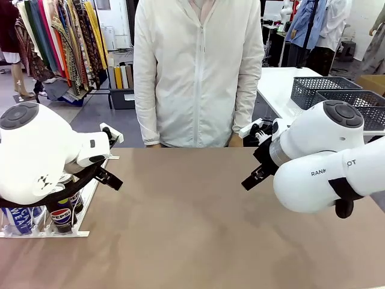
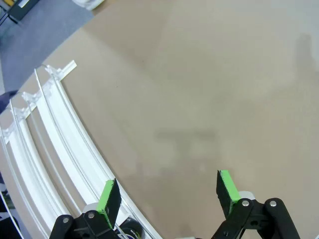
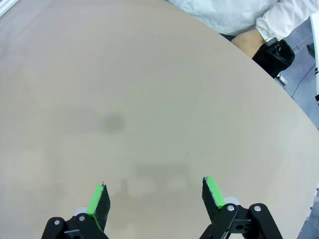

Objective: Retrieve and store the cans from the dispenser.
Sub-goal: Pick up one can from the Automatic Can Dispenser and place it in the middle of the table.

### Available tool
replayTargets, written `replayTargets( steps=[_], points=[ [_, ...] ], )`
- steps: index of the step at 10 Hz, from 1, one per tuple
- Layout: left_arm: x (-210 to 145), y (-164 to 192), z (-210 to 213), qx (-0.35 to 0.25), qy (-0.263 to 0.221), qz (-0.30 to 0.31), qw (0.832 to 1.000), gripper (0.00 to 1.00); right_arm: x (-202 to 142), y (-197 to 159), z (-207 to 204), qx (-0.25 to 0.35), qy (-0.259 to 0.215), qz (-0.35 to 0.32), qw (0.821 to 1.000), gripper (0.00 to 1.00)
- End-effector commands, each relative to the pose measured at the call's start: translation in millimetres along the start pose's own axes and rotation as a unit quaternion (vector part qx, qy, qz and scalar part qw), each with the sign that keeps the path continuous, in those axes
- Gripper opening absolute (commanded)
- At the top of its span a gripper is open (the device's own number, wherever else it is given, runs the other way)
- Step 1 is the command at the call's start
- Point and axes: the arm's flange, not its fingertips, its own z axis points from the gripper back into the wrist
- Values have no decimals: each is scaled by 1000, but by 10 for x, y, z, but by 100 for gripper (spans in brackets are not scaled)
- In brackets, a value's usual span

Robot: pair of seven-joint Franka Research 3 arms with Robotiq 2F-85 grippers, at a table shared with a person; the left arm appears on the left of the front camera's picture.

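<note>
From the front, the cans (image 1: 62, 218) are seen lodged in the dispenser (image 1: 48, 233) at the left edge of the table (image 1: 198, 229). At the left wrist, the left gripper (image 2: 167, 191) is held spread beside the dispenser's lanes. At the right wrist, the right gripper (image 3: 154, 195) is spread over bare table.

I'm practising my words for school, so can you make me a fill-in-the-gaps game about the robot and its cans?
1. The left gripper and the right gripper both have their jaws ____.
2. The Pepsi can stands in the dispenser, on the robot's ____ side.
3. The person's jacket is ____.
Missing words: open, left, white.
</note>
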Motion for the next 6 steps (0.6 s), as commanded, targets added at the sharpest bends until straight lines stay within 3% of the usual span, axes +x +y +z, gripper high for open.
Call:
replayTargets(
  steps=[1,5,6],
  points=[
    [1,-1,3,0,0,0,1000,100,0,-1,0,0,0,0,1000,100],
    [0,0,0,0,0,0,1000,100,0,0,0,0,0,0,1000,100],
    [32,-30,125,-37,18,-7,999,100,15,-13,55,56,26,-29,998,100]
  ],
)
